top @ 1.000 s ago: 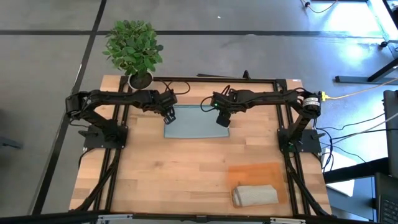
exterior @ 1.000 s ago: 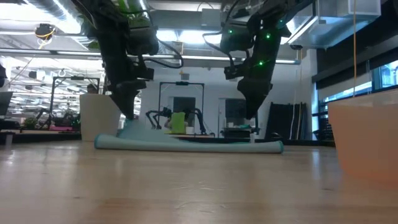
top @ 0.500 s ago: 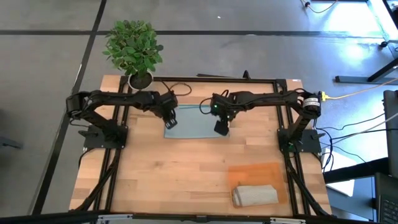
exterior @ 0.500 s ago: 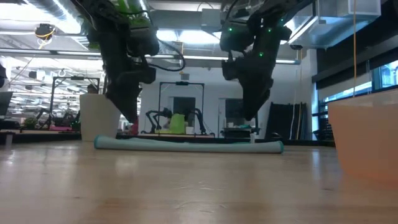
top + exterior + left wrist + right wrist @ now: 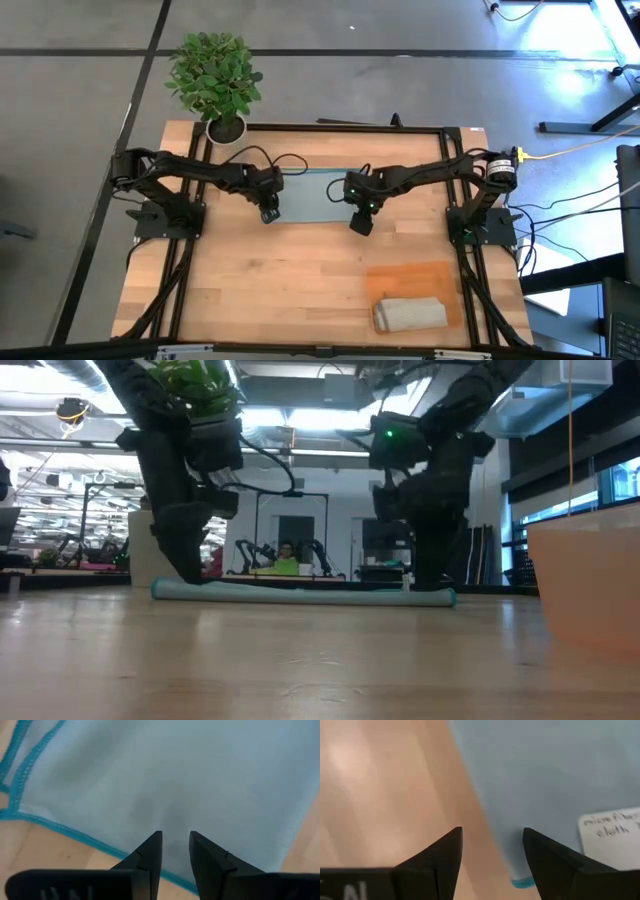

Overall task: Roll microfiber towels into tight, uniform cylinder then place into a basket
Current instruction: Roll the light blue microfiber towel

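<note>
the wooden table (image 5: pixel 300 280) carries the flat pale blue towel (image 5: pixel 312 197) at its far middle; the orange basket (image 5: pixel 410 275) near the right front holds a rolled grey towel (image 5: pixel 410 314); left gripper (image 5: pixel 269 213) and right gripper (image 5: pixel 359 224), both parted and empty, hover at the blue towel's near corners

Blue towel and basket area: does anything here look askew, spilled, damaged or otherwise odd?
Nothing stands out. The pale blue towel lies flat and square on the table, its white label showing. The left pincer and right pincer sit open at its near corners. A grey-beige rolled towel lies in the orange basket.
</note>
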{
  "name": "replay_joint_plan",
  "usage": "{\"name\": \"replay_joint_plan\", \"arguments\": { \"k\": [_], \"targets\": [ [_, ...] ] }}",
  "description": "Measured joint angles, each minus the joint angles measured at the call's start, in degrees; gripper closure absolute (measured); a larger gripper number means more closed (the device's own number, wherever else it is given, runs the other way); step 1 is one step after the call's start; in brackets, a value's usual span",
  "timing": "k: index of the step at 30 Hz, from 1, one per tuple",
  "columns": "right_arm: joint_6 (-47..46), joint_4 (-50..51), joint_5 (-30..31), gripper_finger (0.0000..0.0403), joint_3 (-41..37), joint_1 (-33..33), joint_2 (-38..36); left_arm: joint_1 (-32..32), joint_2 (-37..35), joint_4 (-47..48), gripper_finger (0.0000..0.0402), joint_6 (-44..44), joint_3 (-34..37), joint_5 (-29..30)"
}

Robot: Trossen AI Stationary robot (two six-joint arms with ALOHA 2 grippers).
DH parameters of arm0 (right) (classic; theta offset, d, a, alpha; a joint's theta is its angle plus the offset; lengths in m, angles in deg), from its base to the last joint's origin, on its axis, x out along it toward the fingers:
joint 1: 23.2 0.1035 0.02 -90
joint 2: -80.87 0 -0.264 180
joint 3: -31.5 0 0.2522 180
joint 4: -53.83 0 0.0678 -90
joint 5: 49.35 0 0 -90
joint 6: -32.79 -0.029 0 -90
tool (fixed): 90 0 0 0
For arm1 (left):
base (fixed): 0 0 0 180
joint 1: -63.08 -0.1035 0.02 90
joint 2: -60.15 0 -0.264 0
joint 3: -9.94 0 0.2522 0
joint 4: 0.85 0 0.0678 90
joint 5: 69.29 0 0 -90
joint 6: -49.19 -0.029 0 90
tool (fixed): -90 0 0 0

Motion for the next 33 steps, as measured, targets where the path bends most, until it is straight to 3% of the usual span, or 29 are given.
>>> {"name": "replay_joint_plan", "arguments": {
  "k": [10,25,29,33],
  "targets": [
    [-0.76,-1.14,5.61,0.0193,-2.68,-2.26,-0.07,4.29,-0.28,-0.54,0.0318,0.48,2.75,-0.75],
    [1.13,-3.19,16.29,0.0193,-2.5,-7.49,0.04,16.7,0.09,-8.54,0.0321,13.75,3.0,-0.97],
    [2.55,-0.44,13.81,0.0193,0.41,-7.98,-0.3,16.56,-1.87,-6.85,0.0321,13.72,0.87,0.47],
    [3.57,1.18,7.68,0.0193,4.4,-6.49,-0.68,15.22,-4.42,-3.37,0.0321,12.12,-1.35,8.98]
  ]
}}
